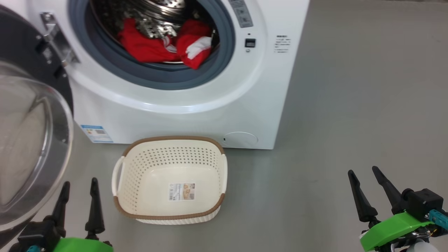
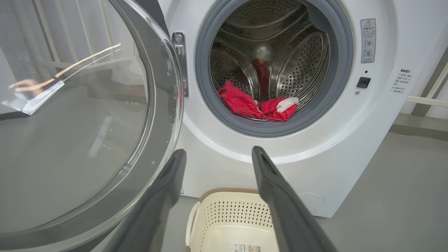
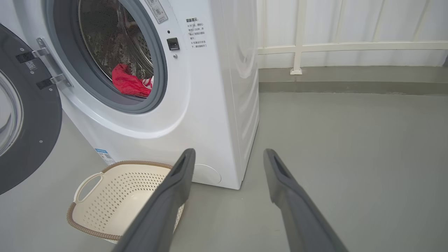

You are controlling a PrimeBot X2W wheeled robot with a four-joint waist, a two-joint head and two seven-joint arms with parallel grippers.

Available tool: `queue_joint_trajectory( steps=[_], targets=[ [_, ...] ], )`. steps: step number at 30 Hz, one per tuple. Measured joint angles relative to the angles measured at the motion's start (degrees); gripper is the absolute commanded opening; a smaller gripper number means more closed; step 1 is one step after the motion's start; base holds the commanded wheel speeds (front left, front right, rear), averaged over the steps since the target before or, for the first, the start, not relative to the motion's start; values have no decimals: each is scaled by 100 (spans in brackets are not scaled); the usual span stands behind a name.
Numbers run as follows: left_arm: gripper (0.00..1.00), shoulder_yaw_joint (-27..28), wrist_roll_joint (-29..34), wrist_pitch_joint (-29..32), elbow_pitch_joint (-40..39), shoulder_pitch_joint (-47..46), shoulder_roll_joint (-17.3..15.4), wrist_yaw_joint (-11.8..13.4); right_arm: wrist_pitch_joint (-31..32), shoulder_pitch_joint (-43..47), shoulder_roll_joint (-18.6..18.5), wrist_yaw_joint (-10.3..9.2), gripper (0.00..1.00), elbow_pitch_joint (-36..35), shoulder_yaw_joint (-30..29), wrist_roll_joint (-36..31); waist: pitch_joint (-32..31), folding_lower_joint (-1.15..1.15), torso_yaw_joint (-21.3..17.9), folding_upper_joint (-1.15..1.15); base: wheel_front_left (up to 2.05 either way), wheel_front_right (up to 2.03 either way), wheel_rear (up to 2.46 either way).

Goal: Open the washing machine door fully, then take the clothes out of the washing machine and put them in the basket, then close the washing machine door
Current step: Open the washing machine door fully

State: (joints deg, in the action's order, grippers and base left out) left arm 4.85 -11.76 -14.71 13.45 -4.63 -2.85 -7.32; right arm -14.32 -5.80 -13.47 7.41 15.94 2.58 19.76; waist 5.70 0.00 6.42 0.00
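Observation:
The white washing machine [image 1: 182, 115] stands with its door [image 1: 28, 147] swung out to the left, the glass bowl facing me. Red clothes [image 1: 164, 45] with white trim lie at the drum's front, seen also as clothes [image 2: 257, 105] and clothes [image 3: 129, 84]. The cream basket [image 1: 136, 164] sits empty on the floor before the machine, a paper label inside. My left gripper [image 1: 79, 182] is open at the lower left, beside the door's edge, holding nothing. My right gripper [image 1: 364, 171] is open at the lower right, over bare floor.
Grey floor [image 1: 350, 105] stretches to the right of the machine. In the right wrist view a white wall with a rail [image 3: 350, 47] runs behind. The open door [image 2: 80, 122] takes up the space on the left.

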Motion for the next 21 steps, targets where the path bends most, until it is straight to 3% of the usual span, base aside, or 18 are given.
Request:
queue_joint_trajectory(
  steps=[12,21],
  targets=[
    [100,-466,-265,0,-190,104,-36,0,0,6,79,-1,100,-67,-176,-1,117,0,-593,0,0,0,0],
    [100,-537,-316,0,-202,105,-40,0,0,14,123,-1,100,-98,-256,-2,162,0,-759,0,0,0,0]
  ],
)
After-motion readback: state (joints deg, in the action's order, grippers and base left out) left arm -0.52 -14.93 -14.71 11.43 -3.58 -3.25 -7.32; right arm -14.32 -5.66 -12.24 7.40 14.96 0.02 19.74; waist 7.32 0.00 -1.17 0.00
